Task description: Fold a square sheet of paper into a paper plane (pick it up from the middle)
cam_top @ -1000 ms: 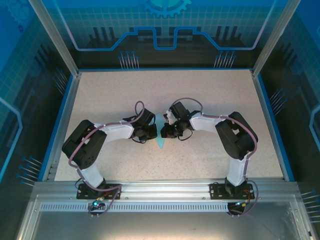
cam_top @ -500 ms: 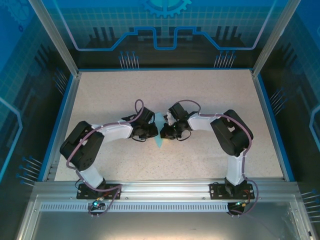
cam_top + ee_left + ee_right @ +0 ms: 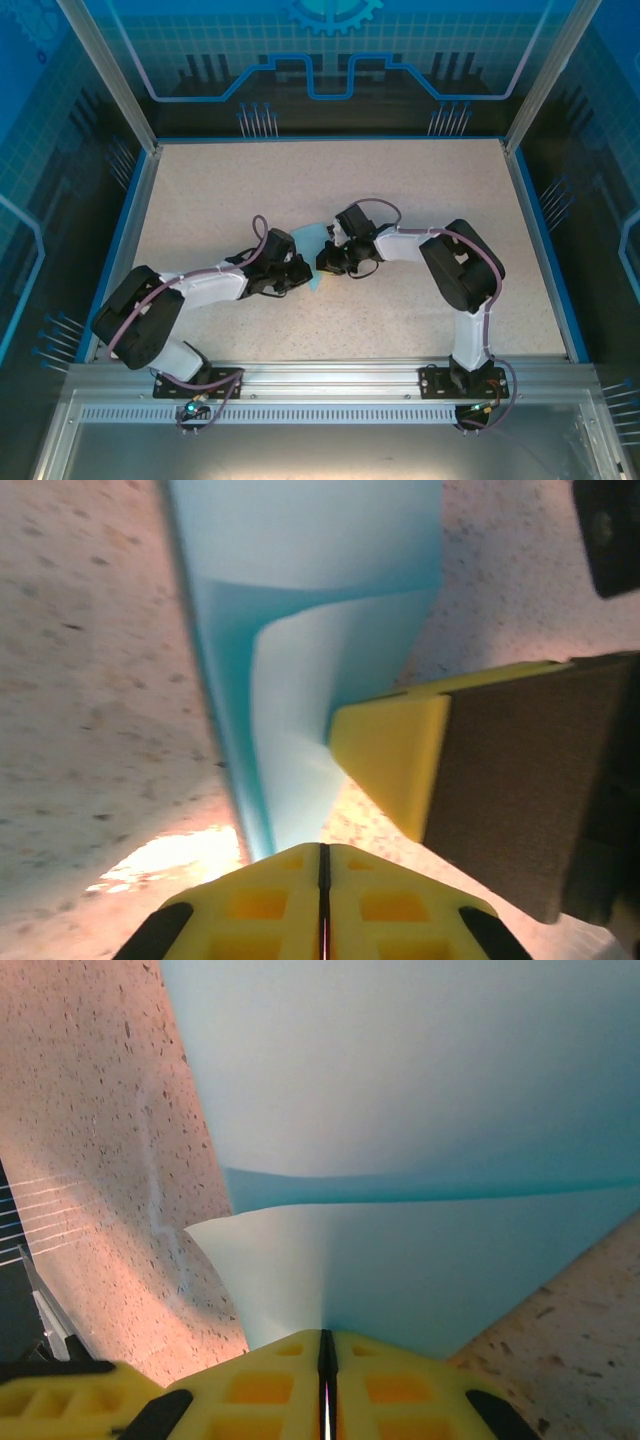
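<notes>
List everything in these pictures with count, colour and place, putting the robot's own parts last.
blue paper: one, light blue, partly folded, mid-table.
table: one, speckled beige, floor of the enclosure.
rail: one, silver, along the table's near edge.
back panel: one, blue-patterned, behind the table.
left arm: one, white and black, reaching inward.
right arm: one, white and black, reaching inward.
left gripper: one, yellow fingers, shut beside the blue paper.
right gripper: one, yellow fingers, shut on the blue paper.

Robot lab cell: aluminium frame point(image 3: 300, 385), blue panels point(image 3: 330, 60), speckled table point(image 3: 400, 190).
</notes>
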Robot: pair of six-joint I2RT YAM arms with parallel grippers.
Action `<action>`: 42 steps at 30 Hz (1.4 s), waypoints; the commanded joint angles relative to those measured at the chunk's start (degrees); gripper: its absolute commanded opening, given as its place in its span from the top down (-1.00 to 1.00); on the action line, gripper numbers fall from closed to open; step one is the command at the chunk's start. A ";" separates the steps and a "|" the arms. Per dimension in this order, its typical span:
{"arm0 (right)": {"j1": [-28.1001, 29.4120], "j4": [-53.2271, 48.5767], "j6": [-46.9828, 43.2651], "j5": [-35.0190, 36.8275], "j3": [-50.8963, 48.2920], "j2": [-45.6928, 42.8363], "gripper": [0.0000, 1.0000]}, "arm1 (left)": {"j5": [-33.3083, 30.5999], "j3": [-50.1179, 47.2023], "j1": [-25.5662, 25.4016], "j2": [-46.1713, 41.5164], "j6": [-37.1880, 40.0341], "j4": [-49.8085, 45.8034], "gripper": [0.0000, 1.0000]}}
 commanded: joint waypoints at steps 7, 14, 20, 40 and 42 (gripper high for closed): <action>0.35 -1.32 -0.65 0.35 2.06 0.20 0.80 | 4.77 0.01 -1.39 4.69 -4.35 7.98 0.89; 0.21 -1.97 -1.08 0.53 2.43 0.76 0.80 | 3.03 0.47 -1.64 7.69 -4.59 3.87 0.92; 0.18 -3.21 -2.74 0.65 3.05 2.22 0.80 | 0.19 0.53 -1.59 8.25 -4.08 0.09 0.94; -6.72 -8.31 -10.04 4.36 9.12 6.99 0.79 | 0.10 -2.34 -1.79 7.50 -3.68 -1.67 0.96; -7.99 -8.75 -9.86 4.06 9.78 7.09 0.78 | 0.15 -2.17 -1.76 7.24 -3.35 -1.89 0.96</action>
